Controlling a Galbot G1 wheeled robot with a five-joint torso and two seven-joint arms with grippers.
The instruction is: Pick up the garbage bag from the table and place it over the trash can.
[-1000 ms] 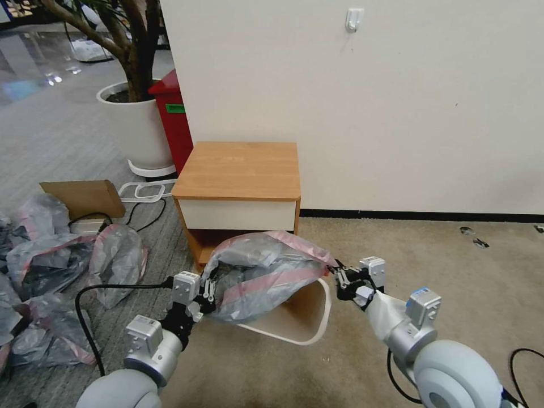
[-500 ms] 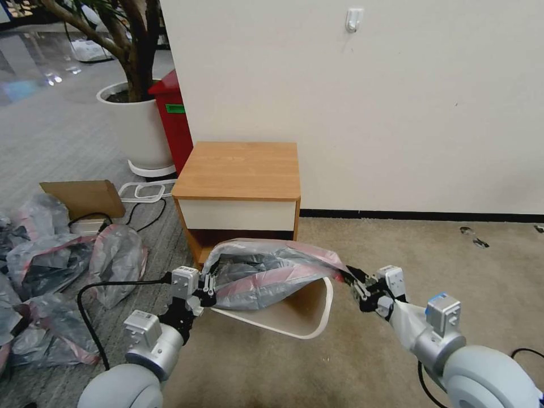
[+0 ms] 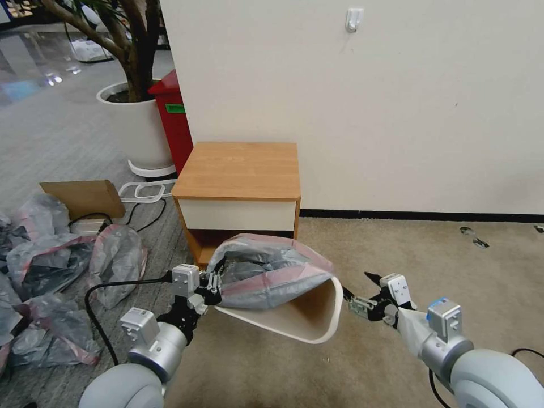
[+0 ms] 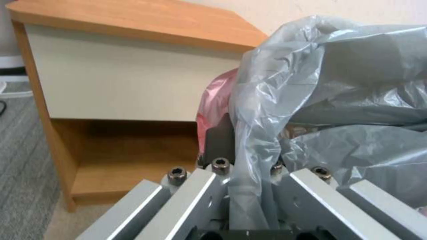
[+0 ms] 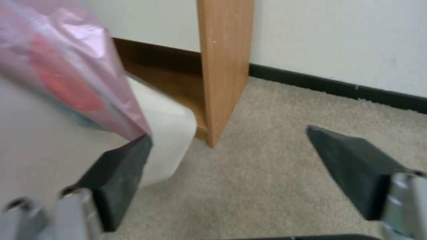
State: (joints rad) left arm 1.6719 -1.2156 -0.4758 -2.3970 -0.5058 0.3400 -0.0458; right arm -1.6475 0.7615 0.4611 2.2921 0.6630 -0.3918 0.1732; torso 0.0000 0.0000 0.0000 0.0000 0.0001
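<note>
Crinkled translucent grey garbage bag (image 3: 266, 272), pink-banded, is draped over the tilted cream trash can (image 3: 317, 317). Left claw (image 3: 212, 283) is clamped on its film; right claw (image 3: 357, 292) is spread, beside the rim. Wooden worktop (image 3: 241, 167) behind, beige carpet (image 3: 453, 260) beneath.
</note>
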